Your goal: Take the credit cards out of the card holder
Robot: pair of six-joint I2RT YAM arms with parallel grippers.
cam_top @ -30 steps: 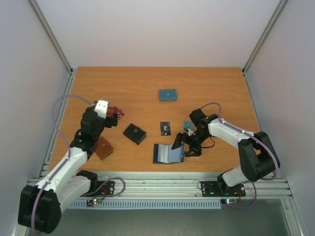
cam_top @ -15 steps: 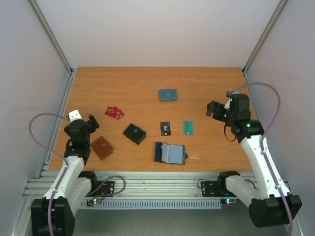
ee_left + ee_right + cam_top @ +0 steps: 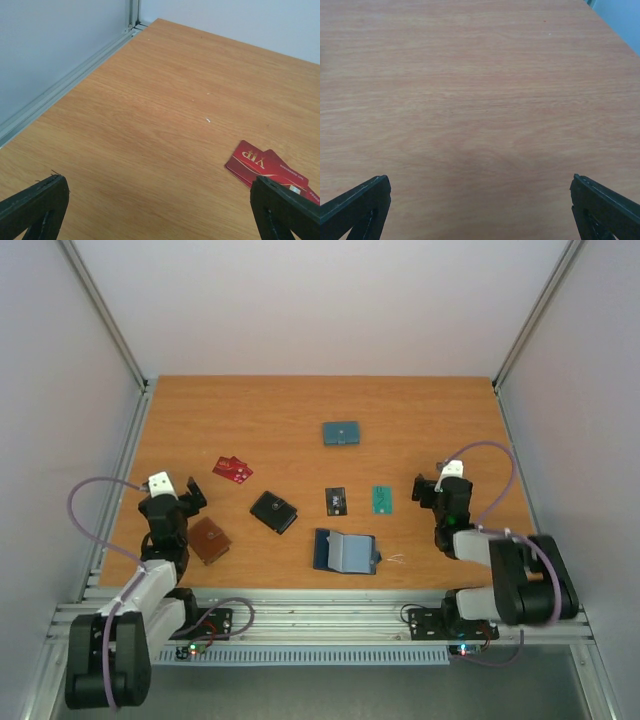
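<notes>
1. The left hand (image 3: 190, 497) sits at 9 o'clock on the wooden worktop (image 3: 250, 410), its two fingers spread wide apart and holding nothing; in the left wrist view only bare wood lies between them
2. A brown wallet (image 3: 209, 540) lies closed just beside that hand, at 5 o'clock from it
3. The red card (image 3: 232, 469), with pale VIP lettering, lies flat on the wood at 2 o'clock from the left hand, apart from its fingers
4. A black wallet (image 3: 273, 511) lies closed near the middle of the worktop, at 4 o'clock from the red card
5. The card holder (image 3: 344, 551) lies open at 6 o'clock on the worktop, navy cover to the left, blue-grey pockets lifted a little
6. The black card (image 3: 336, 501) lies flat at 12 o'clock from the card holder, outside it
7. A teal wallet (image 3: 341, 433) lies closed farther off at 12 o'clock, well apart
8. The teal-green card (image 3: 382, 500) lies flat at 1 o'clock from the card holder, outside it
9. The right hand (image 3: 428, 489) sits at 3 o'clock from the teal-green card, near it, fingers spread wide apart over bare wood and gripping nothing
</notes>
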